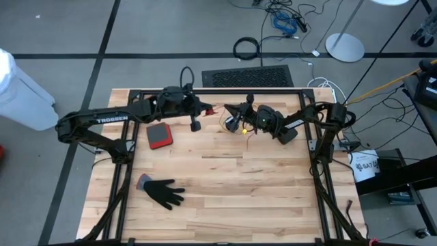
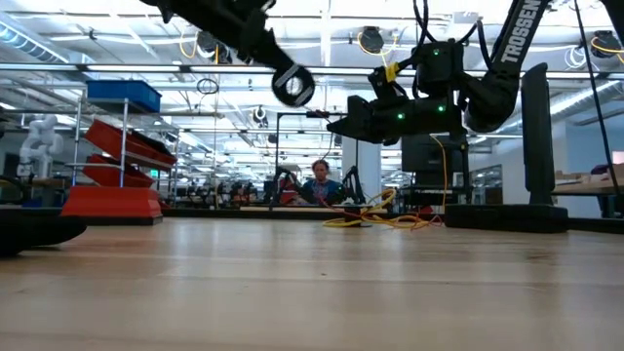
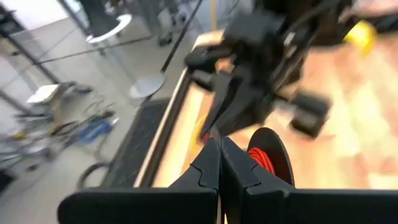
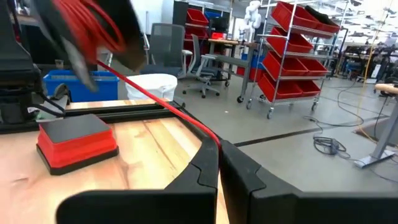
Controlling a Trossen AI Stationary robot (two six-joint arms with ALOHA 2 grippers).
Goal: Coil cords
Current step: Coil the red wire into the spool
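**Stretching a red cord between two shut grippers**

The left gripper (image 1: 207,107) holds the spool and the right gripper (image 1: 229,108) clamps the end of the red cord (image 4: 163,107), which runs taut between them. The yellow cord (image 2: 382,215) lies below the right gripper, nearer that arm. A black cord lies coiled on the floor beyond the table.

Legible markings, two entries. White lettering "TROSSEN" on the dark upper link of the left arm (image 1: 102,121), read from the high view. White lettering "TROSSE…", cut off by the picture's edge, on the slanted link of the right arm (image 2: 514,39), read from the low view. A white tag (image 1: 365,165) beside the tabletop frame shows partial dark print, "SAT…"; the rest cannot be made out.
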